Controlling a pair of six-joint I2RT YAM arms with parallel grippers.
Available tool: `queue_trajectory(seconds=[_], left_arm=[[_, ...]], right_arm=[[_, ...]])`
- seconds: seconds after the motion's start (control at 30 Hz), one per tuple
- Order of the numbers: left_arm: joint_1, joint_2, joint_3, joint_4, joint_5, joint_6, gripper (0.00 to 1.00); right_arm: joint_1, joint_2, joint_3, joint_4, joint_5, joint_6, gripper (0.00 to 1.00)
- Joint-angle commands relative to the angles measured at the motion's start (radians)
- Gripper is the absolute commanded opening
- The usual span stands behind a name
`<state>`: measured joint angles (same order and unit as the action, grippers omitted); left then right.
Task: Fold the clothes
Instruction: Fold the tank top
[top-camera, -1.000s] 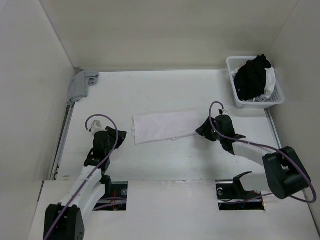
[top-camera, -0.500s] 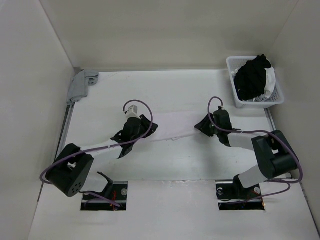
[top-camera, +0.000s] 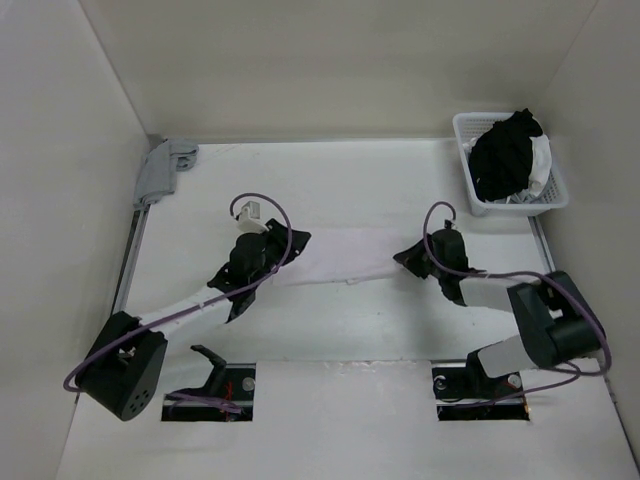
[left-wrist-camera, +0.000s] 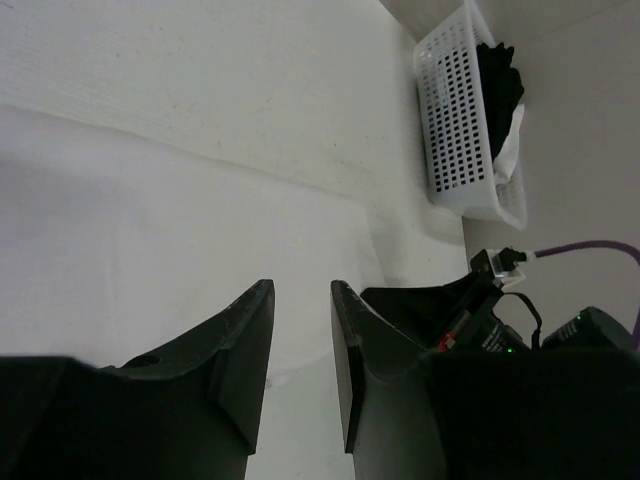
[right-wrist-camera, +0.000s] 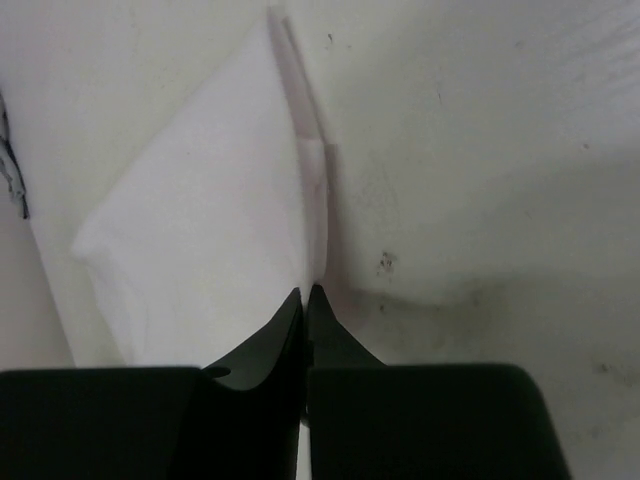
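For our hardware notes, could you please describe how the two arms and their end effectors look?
The left arm and right arm pair white links with bulky black joint housings. The left end effector and right end effector have black, tapering fingers, and a purple cable loops from each wrist.

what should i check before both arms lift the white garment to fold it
1. right pincer shut on the white garment edge: ok
2. left pincer gripping the garment: not ok, its jaws stand apart over the fabric
3. pincers at opposite ends of the garment: ok
4. basket apart from the garment: ok
5. garment lying flat without creases: not ok, its edge is creased at the right pincer
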<state>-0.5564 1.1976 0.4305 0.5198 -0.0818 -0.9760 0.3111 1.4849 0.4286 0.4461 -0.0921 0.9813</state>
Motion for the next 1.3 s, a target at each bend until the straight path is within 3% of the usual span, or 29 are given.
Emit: queue_trajectory(seconds=[0.0,0.13,0.27,0.5,0.87,0.93,1.07,1.17,1.27], left_arm=[[0.008,-0.058,-0.036,0.057,0.022,0.007,0.27],[0.019,-0.099,-0.078,0.046,0.022,-0.001,0.29],[0.077,-0.156,-0.130,0.016,0.036,-0.013,0.30],[0.197,-0.288,-0.200,-0.052,0.086,-0.029,0.31],[0.336,-0.431,-0.253,-0.118,0.171,-0.035,0.33],[0.362,-0.441,-0.253,-0.127,0.186,-0.032,0.35],[0.417,-0.432,-0.250,-0.132,0.226,-0.027,0.44],[0.451,-0.435,-0.246,-0.133,0.241,-0.029,0.48],[0.441,-0.429,-0.233,-0.133,0.234,-0.027,0.49]], right_arm=[[0.006,-0.197,-0.014,-0.024,0.089,-0.050,0.03],[0.077,-0.366,0.079,-0.271,0.175,-0.183,0.03],[0.243,-0.371,0.241,-0.434,0.297,-0.291,0.03],[0.507,-0.083,0.547,-0.587,0.411,-0.401,0.04],[0.700,0.426,1.016,-0.708,0.410,-0.406,0.05],[0.719,0.483,1.082,-0.742,0.407,-0.397,0.15],[0.739,0.471,1.087,-0.724,0.419,-0.377,0.49],[0.739,0.349,1.000,-0.621,0.397,-0.383,0.58],[0.733,0.214,0.882,-0.526,0.393,-0.389,0.57]])
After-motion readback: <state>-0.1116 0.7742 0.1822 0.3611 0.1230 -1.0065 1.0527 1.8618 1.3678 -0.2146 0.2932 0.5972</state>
